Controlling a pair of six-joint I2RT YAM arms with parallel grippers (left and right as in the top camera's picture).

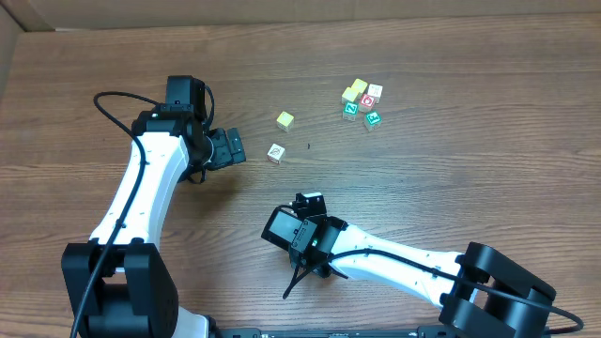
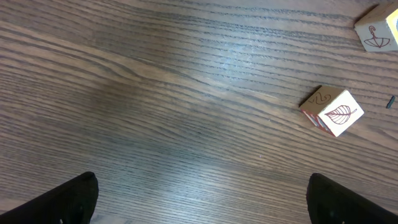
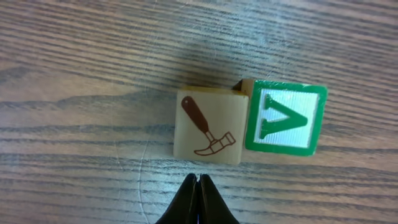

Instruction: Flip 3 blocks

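In the right wrist view a cream block with a brown hammer drawing sits touching a green-bordered block with a green V-like letter. My right gripper is shut and empty, its tips just short of the hammer block. Overhead, the right gripper covers both blocks. A white block with a brown leaf lies tilted on the table, also seen from overhead as the leaf block. My left gripper is open and empty, a short way left of it. Its fingers show only at the bottom corners.
A pale yellow cube with an umbrella drawing, the umbrella cube, lies beyond the leaf block. At the back right sits a cluster of cubes: yellow, red-faced, green and teal. A cardboard wall runs along the table's far edge.
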